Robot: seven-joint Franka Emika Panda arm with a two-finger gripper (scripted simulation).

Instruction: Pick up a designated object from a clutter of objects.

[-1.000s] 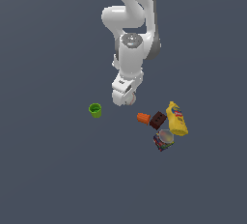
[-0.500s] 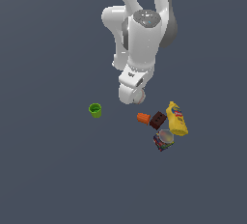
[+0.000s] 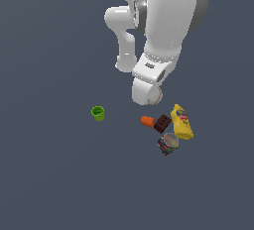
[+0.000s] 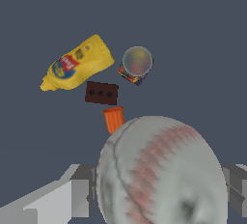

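In the exterior view I see my arm hanging over the desk (image 3: pixel 44 174), its wrist pointing down. A sliver of the whitish ball (image 3: pixel 157 96) peeks out at the tip of the hand, clear of the surface as far as I can judge. Below it, toward the exterior view's right, lies the rest of the clutter: the orange piece (image 3: pixel 147 121) just beside the dark brown block (image 3: pixel 162 123), the yellow bottle (image 3: pixel 182 122) lying next to that, and the many-coloured container with a cloudy round lid nearest the camera. The green cup (image 3: pixel 97 113) stands well apart on the exterior view's left.

In the wrist view the ball (image 4: pixel 161 170) fills much of the picture, reddish seam marks plain on it, with the grey fingers (image 4: pixel 79 189) pressed against either side; they are clamped on it. Past the ball I see the orange piece (image 4: pixel 114 119), the brown block (image 4: pixel 101 93), the bottle (image 4: pixel 77 63) and the container (image 4: pixel 137 64) lying on the desk beyond, small and distant.

My read: the grasp is made and the ball looks lifted out of the pile. What remains, if anything, is to carry it a little higher and hold it steady.
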